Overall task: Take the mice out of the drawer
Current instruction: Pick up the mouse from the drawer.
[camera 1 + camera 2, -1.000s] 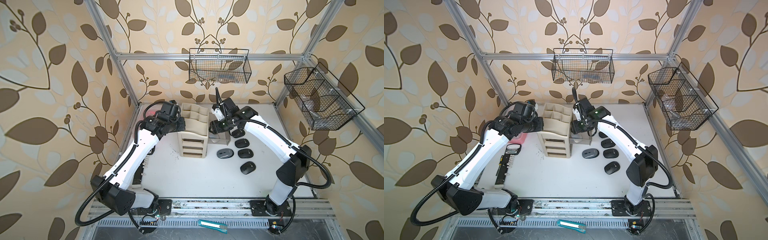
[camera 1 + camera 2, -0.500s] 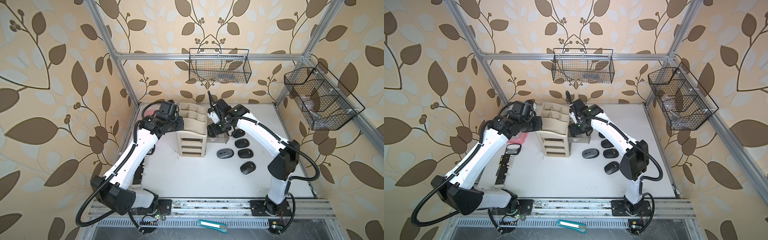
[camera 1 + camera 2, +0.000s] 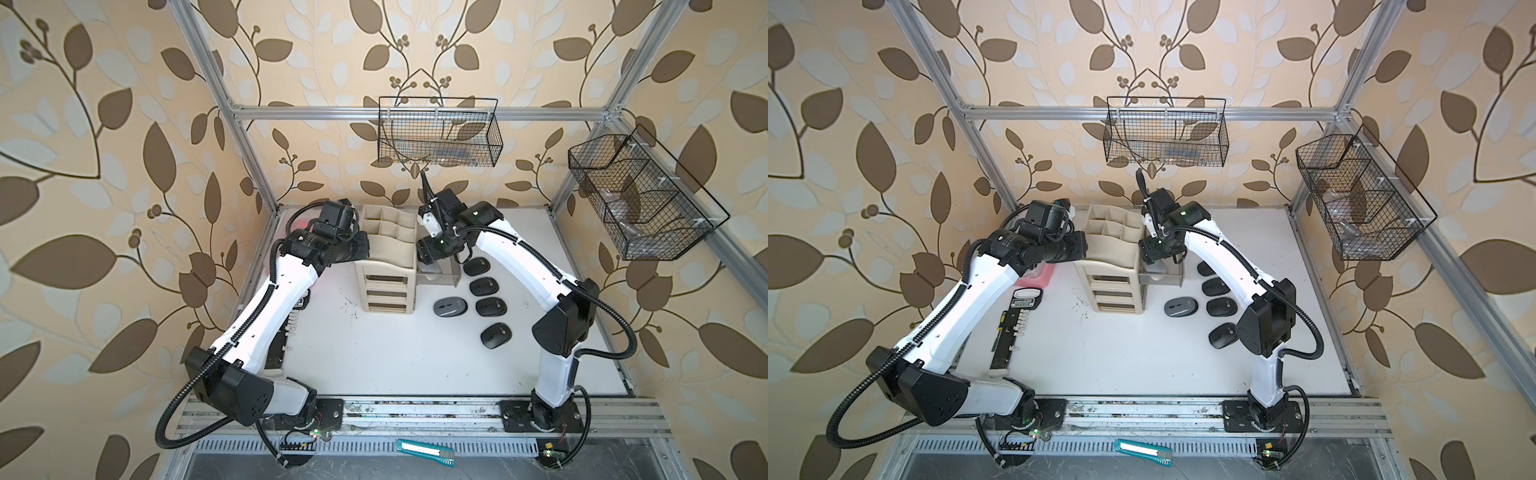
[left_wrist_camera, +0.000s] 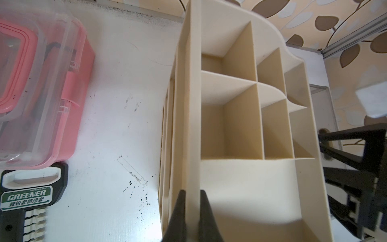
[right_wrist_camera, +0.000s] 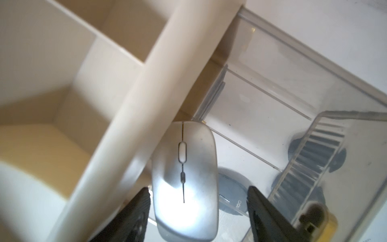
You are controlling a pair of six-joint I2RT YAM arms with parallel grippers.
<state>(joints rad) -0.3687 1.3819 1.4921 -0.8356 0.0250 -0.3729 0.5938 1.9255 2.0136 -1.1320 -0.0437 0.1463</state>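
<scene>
Silver mouse [image 3: 433,272] half under right gripper [image 3: 430,259]

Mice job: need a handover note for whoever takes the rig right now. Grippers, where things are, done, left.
Left gripper: jaws shut on a wall of the beige plastic desk organiser.
Right gripper: jaws open, astride the silver oval mouse in the pulled-out clear plastic drawer; not yet gripped.
Done: four black oval mice and one dark grey mouse lie on the white table.
Left: grip the silver mouse, lift it out.
</scene>
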